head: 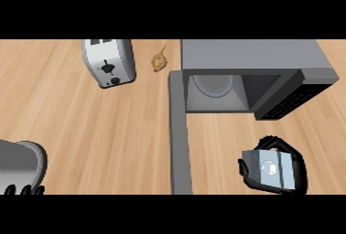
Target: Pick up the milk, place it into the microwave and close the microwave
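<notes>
A grey-white milk carton (pixel 270 169) shows at the lower right, and my right hand (pixel 299 170) is curled round it, thumb on its left side and fingers over its top and right. The grey microwave (pixel 250 55) stands at the upper right with its cavity open toward me and a glass turntable (pixel 215 84) inside. Its door (pixel 178 137) is swung fully out and runs down the middle of the view, left of the carton. My left hand (pixel 24 190) shows only as fingertips at the lower left edge.
A silver toaster (pixel 108 63) stands at the upper left. A small tan pear-like object (pixel 159 61) lies between the toaster and the microwave. A grey, round-edged object (pixel 20 160) fills the lower left corner. The wooden counter (pixel 101 132) spreads left of the door.
</notes>
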Controlling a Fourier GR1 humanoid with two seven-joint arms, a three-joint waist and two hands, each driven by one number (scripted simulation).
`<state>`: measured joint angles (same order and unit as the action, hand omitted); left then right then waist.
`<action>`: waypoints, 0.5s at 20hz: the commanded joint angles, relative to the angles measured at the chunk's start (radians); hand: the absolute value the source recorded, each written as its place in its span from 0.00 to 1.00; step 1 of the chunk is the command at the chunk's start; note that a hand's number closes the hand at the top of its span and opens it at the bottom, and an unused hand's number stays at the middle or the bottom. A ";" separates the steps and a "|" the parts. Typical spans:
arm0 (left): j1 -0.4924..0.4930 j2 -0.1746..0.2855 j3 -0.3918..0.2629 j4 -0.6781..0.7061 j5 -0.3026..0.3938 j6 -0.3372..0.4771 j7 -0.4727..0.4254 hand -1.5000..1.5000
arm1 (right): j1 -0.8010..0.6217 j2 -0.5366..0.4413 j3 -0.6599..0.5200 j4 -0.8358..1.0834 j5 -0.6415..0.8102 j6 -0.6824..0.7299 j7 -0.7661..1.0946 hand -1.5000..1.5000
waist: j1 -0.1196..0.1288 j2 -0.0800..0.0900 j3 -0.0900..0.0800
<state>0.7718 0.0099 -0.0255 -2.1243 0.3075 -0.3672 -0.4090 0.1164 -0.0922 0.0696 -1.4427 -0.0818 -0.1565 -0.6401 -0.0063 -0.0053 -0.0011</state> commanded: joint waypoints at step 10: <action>-0.008 -0.009 -0.002 0.042 -0.017 0.017 -0.033 0.00 | -0.138 0.091 0.139 -0.061 0.045 -0.170 0.133 1.00 | 0.019 0.005 0.001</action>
<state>0.7679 0.0075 -0.0168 -2.1020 0.3101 -0.3587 -0.4207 0.0843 -0.0138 0.1718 -1.5685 -0.0926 -0.2148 -0.5252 0.0055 -0.0016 -0.0003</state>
